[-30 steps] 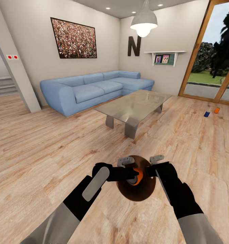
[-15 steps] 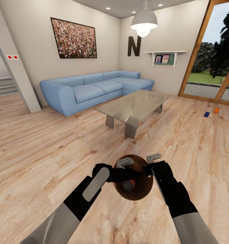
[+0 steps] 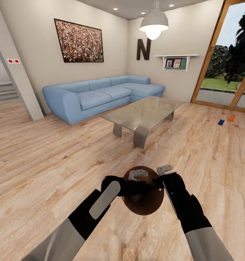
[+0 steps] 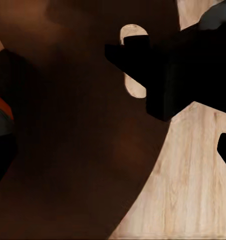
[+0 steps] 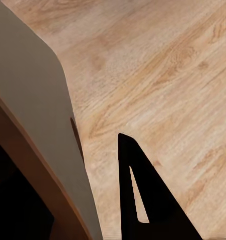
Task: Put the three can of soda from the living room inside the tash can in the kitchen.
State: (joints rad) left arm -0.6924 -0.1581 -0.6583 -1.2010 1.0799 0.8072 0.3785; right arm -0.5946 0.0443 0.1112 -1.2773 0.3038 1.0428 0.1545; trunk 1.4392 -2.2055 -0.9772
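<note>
Can gone down into the bin

The orange can that showed at the left hand (image 3: 140, 176) a second ago has sunk inside the trash can (image 3: 144, 206); the right hand (image 3: 164, 169) has drawn nearer.

The trash can (image 3: 144, 204) sits between both pincers; 2 cans (image 3: 226, 120) lie far right, beyond the coffee table (image 3: 144, 112).

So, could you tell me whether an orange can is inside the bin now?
Yes. In the left wrist view an orange can with a grey end lies within the bin's brown inside.
</note>
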